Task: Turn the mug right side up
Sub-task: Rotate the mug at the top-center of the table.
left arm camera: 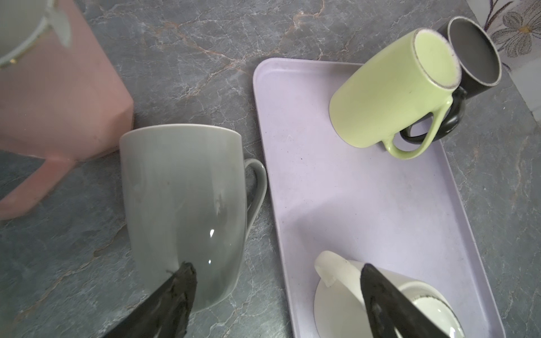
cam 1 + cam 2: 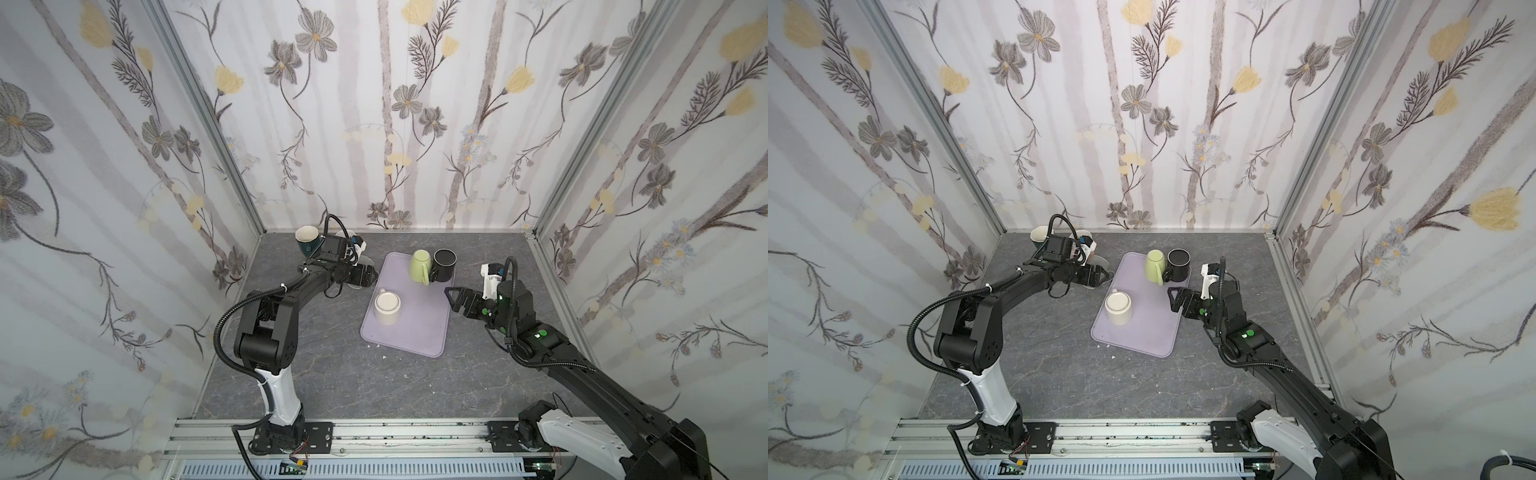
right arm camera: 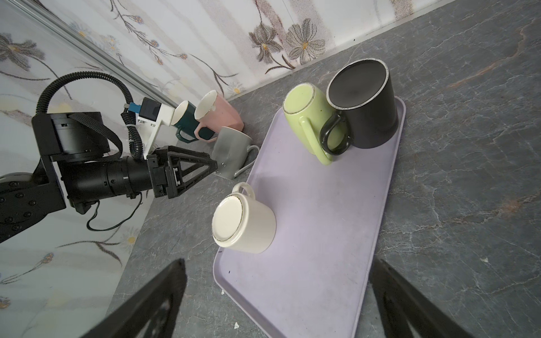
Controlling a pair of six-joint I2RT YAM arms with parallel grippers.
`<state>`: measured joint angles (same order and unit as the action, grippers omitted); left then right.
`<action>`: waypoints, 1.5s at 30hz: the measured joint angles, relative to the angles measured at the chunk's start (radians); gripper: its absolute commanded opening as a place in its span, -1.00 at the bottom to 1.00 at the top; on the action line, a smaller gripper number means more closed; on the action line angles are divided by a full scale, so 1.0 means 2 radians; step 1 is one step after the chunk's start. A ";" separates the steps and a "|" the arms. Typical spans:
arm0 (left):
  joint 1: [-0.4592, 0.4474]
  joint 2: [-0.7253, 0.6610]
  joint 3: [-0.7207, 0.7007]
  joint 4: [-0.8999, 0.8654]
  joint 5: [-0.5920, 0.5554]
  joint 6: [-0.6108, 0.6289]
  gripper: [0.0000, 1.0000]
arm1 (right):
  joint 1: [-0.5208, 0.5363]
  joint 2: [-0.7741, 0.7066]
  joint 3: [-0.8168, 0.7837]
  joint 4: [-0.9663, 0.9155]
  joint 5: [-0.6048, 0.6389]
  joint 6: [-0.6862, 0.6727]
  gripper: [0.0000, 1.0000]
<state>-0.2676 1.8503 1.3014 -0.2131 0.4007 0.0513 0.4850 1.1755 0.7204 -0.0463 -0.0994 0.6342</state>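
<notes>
The grey mug (image 1: pixel 181 204) is set on the table (image 1: pixel 205 58) just beside the tray (image 1: pixel 351 204), lying on its side. The left gripper (image 1: pixel 276 267) is spread open beside it, and the right gripper (image 3: pixel 279 262) is also open and empty.

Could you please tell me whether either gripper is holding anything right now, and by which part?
Nothing is held: the left gripper stands open close to the gray mug, and the right gripper is open and empty.

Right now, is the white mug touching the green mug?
Apart. In the right wrist view, bare purple tray shows between the white mug and the green mug.
</notes>
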 measured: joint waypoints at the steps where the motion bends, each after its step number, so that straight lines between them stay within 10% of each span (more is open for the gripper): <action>1: -0.002 0.000 0.002 0.000 -0.003 -0.002 0.78 | 0.000 0.004 0.003 0.002 -0.002 0.000 0.95; 27: -0.041 0.195 0.317 -0.130 -0.130 0.014 0.99 | 0.000 0.063 0.001 0.004 -0.030 -0.008 0.96; 45: -0.072 0.199 0.304 -0.176 -0.126 0.043 1.00 | -0.002 0.082 -0.002 0.004 -0.037 -0.013 0.94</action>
<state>-0.4107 2.2475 1.9095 -0.5655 0.1482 0.1383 0.4820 1.3403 0.7170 -0.0376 -0.1741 0.6086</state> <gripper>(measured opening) 0.997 0.972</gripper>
